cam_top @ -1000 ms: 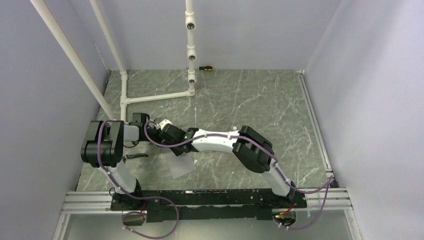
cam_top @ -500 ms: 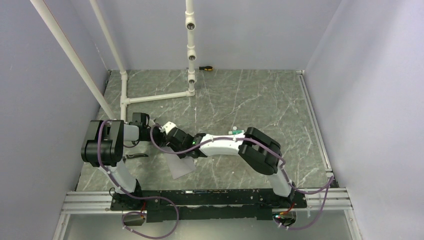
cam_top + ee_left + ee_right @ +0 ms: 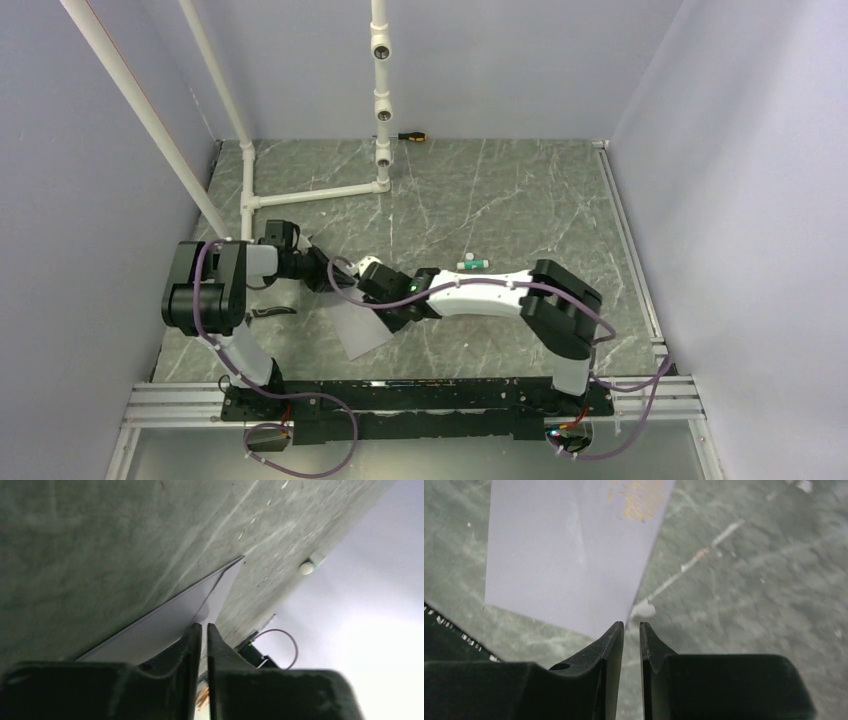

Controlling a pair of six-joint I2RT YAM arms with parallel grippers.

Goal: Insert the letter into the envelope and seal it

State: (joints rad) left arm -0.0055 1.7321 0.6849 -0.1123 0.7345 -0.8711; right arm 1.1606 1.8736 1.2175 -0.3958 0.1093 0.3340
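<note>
The light grey envelope (image 3: 362,335) lies flat on the marble table, its far part hidden under my right wrist. In the right wrist view the envelope (image 3: 569,555) bears a faint orange-tan patch (image 3: 639,500). The letter does not show as a separate sheet. My right gripper (image 3: 629,626) is slightly open, its tips at the envelope's near right edge; it also shows in the top view (image 3: 385,310). My left gripper (image 3: 204,626) is shut, and the envelope's (image 3: 165,617) edge runs in between its fingers; it sits at the envelope's far left (image 3: 322,270).
A white pipe frame (image 3: 310,192) stands at the back left. A screwdriver (image 3: 410,135) lies by the back wall. A small green-and-white tube (image 3: 473,263) lies right of centre. A small dark object (image 3: 270,312) lies by the left arm. Grey walls close in three sides.
My right gripper has slid toward the near right along the envelope, and its elbow has swung right, uncovering the small tube. The left gripper has barely moved.
</note>
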